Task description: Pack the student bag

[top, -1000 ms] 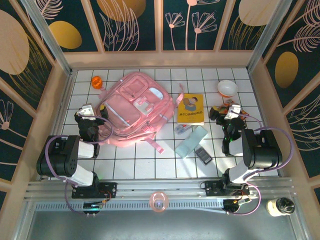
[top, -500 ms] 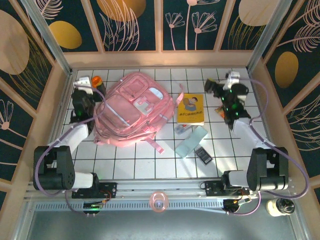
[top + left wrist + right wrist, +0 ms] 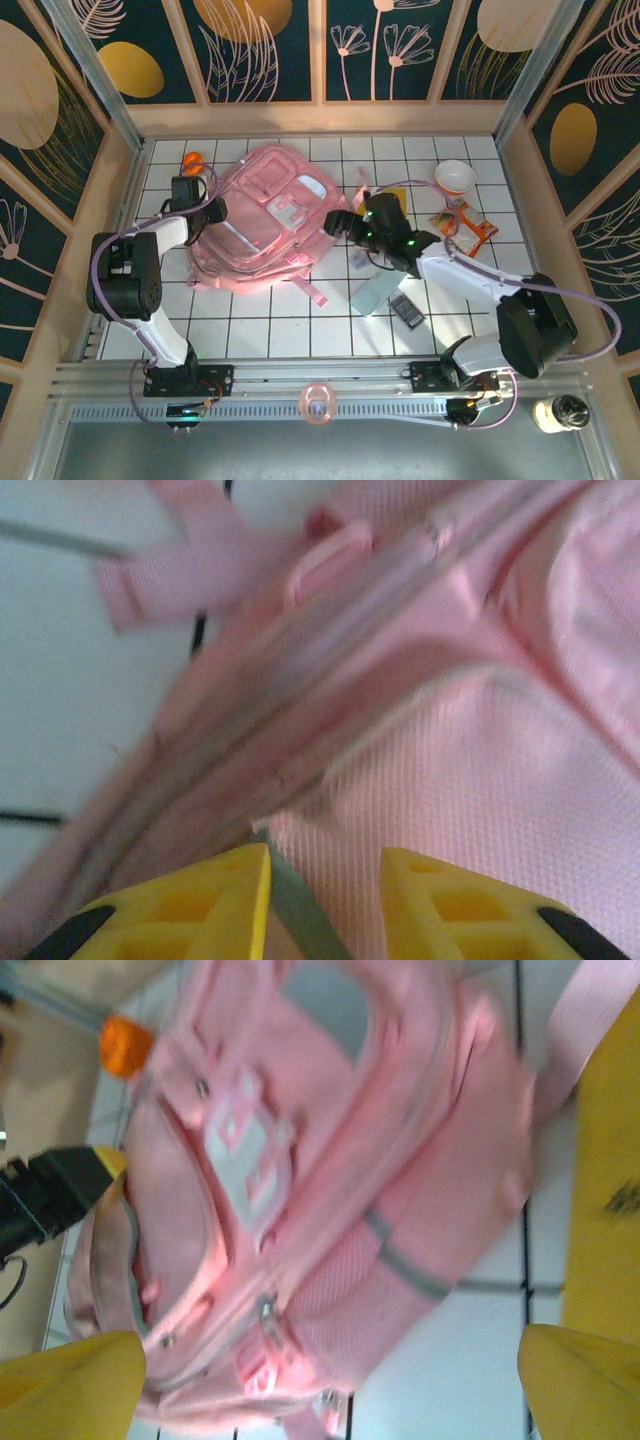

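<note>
From above: finds the student bag point(image 3: 265, 215), a large soft pink fabric backpack with paler front pockets, lying flat between the two grippers. Long axis slanting from the left gripper point(image 3: 200, 203), at the bag's near-left edge, away toward the far right. Puts the left gripper against that edge, forearm stretched forward, wrist turned inward. Puts the right gripper point(image 3: 335, 222) just short of the opposite side, arm stretched well across, fingers pointing at the bag. Judges the left the nearer, being in contact. Notes a small orange round object point(image 3: 193, 160) just beyond the left gripper.

At the left wrist: shows yellow fingers point(image 3: 200, 905) standing narrow, with a pink fabric seam and a grey-green edge running straight ahead between them. Cannot tell whether pinched or merely straddled.

At the right wrist: shows yellow fingers point(image 3: 60, 1385) spread wide, holding nothing. Bag dead ahead across the gap, front pockets up, zip pulls on the side nearest the fingers. Probably calls for opening the main zip before anything goes in.
</note>
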Tool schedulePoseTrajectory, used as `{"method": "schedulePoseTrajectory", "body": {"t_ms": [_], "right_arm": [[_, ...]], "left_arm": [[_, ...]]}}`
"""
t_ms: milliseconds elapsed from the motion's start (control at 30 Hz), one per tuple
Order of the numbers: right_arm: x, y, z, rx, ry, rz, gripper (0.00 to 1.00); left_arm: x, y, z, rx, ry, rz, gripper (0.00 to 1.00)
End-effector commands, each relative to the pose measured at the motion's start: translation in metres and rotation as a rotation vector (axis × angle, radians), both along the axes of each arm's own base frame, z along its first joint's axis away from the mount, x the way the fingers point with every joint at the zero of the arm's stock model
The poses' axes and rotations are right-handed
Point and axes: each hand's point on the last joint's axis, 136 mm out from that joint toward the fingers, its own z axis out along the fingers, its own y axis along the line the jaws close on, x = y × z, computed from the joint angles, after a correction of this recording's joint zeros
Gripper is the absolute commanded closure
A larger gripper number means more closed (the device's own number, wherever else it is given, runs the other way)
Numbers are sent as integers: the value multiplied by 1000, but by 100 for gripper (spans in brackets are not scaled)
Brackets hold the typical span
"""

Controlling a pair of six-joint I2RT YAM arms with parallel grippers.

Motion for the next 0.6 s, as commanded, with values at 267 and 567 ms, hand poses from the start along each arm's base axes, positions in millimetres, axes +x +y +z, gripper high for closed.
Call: {"method": "schedulePoseTrajectory", "body": {"t_ms": [267,567], "right_arm": [[-11,65,-39,97,114,72,5],[11,90,-55,101,83,103,5]], "left_arm": [[-95,-26,-13,-240,50,38,68],[-137,-60,-8,-329,40,-20,68]]}}
